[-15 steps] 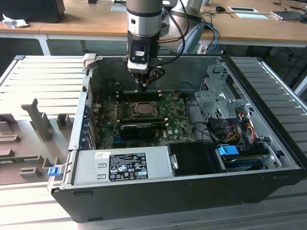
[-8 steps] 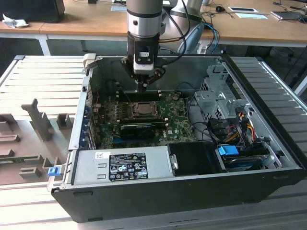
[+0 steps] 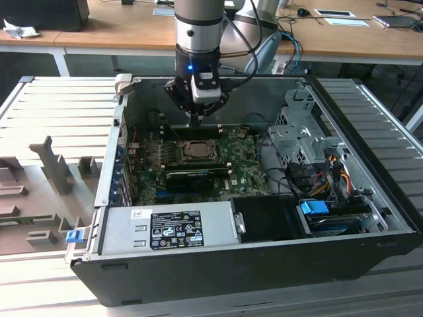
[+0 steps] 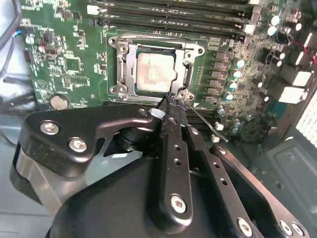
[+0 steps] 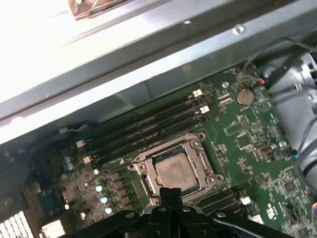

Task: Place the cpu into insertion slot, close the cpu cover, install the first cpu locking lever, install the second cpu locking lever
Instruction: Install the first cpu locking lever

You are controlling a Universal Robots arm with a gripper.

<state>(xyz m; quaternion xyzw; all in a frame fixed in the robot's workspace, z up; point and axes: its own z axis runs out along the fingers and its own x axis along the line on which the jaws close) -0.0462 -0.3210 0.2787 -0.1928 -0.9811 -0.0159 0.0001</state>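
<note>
The cpu [image 4: 156,73] lies flat in the insertion slot [image 4: 115,45], its pale metal face up. The cpu cover [image 4: 128,69] lies down around it as a grey frame. My gripper [image 4: 171,101] is shut, its tips at one corner of the slot, just off the cover's edge. A thin locking lever [image 4: 205,124] runs out slantwise from that corner; whether the tips pinch it I cannot tell. In the first wrist view the gripper [image 5: 171,191] stands at the edge of the cover [image 5: 148,181] beside the cpu [image 5: 173,171]. In the exterior view the gripper [image 3: 198,120] hangs just behind the slot [image 3: 180,153].
The motherboard [image 3: 248,173] lies inside an open computer case [image 3: 218,274]. Memory slots [image 5: 148,131] run beside the socket. A long black card [image 3: 192,177] sits in front of it. In the exterior view a power supply [image 3: 168,228] lies at the front left; a drive cage [image 3: 301,129] and cables [image 3: 317,178] crowd the right.
</note>
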